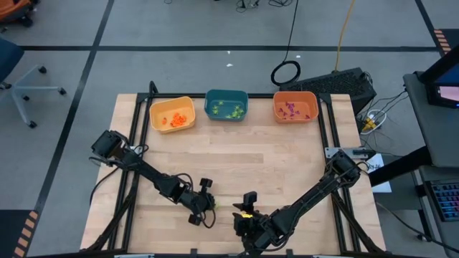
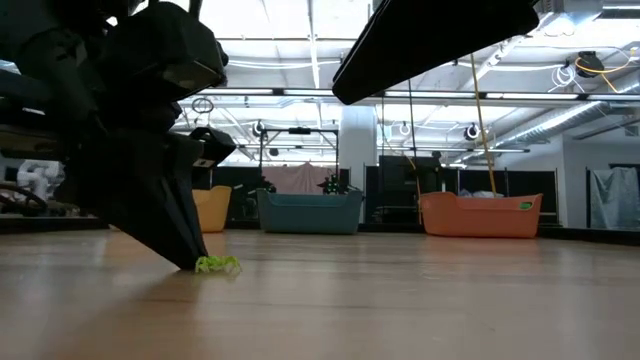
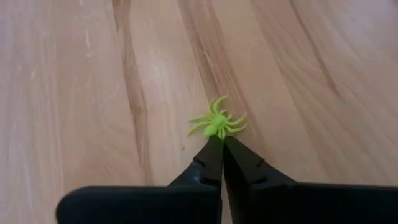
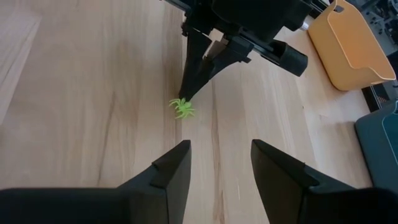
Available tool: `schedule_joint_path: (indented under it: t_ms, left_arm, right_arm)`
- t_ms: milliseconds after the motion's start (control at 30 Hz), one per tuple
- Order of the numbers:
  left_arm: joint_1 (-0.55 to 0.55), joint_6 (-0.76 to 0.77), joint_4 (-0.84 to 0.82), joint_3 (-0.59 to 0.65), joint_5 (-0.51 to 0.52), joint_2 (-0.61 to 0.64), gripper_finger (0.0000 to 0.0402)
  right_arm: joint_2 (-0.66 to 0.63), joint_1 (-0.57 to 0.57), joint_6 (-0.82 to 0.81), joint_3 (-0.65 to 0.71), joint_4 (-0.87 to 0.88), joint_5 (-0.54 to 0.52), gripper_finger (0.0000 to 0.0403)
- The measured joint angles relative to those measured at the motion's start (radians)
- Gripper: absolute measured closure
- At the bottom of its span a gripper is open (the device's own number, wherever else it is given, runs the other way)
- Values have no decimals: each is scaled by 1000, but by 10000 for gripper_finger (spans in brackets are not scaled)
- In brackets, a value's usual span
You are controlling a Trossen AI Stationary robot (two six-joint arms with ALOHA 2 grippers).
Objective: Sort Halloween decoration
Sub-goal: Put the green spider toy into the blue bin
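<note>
Here we see the left gripper point(image 3: 221, 142) pinching a light-green spider point(image 3: 217, 121) on the bare wooden table point(image 1: 287, 165), our right gripper point(image 4: 219, 163) spread nearby, three bins point(image 1: 226, 106) along the far edge.

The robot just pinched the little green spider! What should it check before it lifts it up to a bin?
1. Left hand shut on the green spider: ok, its fingertips meet at the spider's rear.
2. Grip firm enough to lift: cannot tell, only the spider's edge is pinched.
3. Spider off the table: not ok, it lies on the wood.
4. Teal bin already holds green pieces: ok, so it looks like the right one.
5. Right hand out of the way: ok, open and short of the spider.
6. Path to the bins: ok, only bare wood shows between.
</note>
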State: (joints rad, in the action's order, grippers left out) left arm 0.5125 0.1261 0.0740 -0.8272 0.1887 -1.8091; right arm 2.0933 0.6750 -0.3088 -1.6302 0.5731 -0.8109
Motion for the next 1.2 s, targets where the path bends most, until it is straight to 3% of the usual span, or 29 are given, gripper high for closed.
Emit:
schedule_joint_path:
  t_ms: [833, 1200]
  left_arm:
    - [-29, 40, -3, 2, 63, 28, 402]
    - [-70, -12, -209, 10, 169, 293, 401]
  right_arm:
    - [0, 1, -23, 0, 0, 1, 248]
    - [0, 1, -60, 0, 1, 1, 248]
